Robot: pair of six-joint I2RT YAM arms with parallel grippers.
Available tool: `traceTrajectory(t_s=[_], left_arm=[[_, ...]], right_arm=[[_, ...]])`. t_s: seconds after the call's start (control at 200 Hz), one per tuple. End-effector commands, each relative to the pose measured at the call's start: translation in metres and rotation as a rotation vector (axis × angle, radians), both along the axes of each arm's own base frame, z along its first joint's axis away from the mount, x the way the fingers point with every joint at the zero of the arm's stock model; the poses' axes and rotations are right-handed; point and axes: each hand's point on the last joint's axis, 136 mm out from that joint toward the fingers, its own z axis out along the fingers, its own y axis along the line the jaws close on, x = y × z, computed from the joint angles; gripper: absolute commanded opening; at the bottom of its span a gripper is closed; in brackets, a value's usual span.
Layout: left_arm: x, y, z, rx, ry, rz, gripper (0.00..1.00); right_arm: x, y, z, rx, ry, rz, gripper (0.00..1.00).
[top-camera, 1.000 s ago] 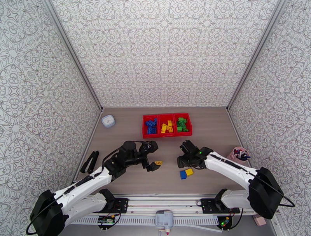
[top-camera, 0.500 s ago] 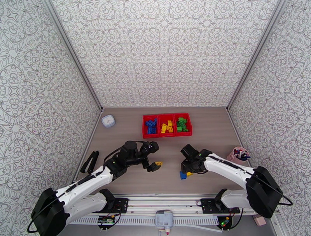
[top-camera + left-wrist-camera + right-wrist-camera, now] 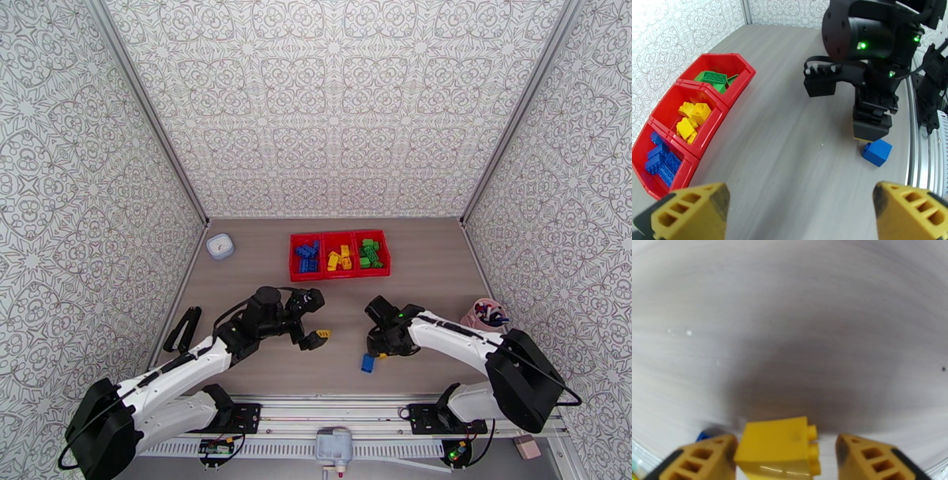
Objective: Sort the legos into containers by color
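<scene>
The red tray (image 3: 340, 272) at the back of the table has three compartments side by side, holding blue, yellow and green legos; it also appears in the left wrist view as the tray (image 3: 721, 100). My right gripper (image 3: 380, 350) is down on the table around a yellow lego (image 3: 776, 451). In the right wrist view the right gripper (image 3: 786, 442) has its left finger against that brick, with a gap at the right finger (image 3: 869, 459). A blue lego (image 3: 367, 363) lies just beside it, seen closer as the blue lego (image 3: 877, 152). My left gripper (image 3: 314, 339) hovers open and holds nothing (image 3: 802, 195).
A small clock stands at the back left. A pink cup of pens (image 3: 486, 314) sits at the right wall. A black tool (image 3: 182, 328) lies at the left edge. The metal rail (image 3: 340, 406) runs along the near edge.
My right gripper has come down and nearer over the yellow lego, its jaws narrowing. The blue lego has slid slightly toward the near edge. The left arm has hardly moved.
</scene>
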Motion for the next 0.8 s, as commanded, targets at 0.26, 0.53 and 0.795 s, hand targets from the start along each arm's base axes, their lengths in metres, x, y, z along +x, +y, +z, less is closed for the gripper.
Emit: traceTrajectory(t_s=[0.26,0.53,0.795], left_arm=[[-0.003,-0.006,0.002,-0.013,-0.012,-0.030,1.00],[-0.003,-0.004,0.001,-0.010,-0.012,-0.021,1.00],[0.003,0.004,0.002,-0.034,-0.024,0.049,1.00]], right_arm=[[-0.004,-0.005,0.000,-0.021,0.002,0.005,0.48],[0.011,0.003,0.016,0.006,-0.064,0.008,0.41],[0.072,0.032,0.063,0.067,-0.301,0.022,0.39]])
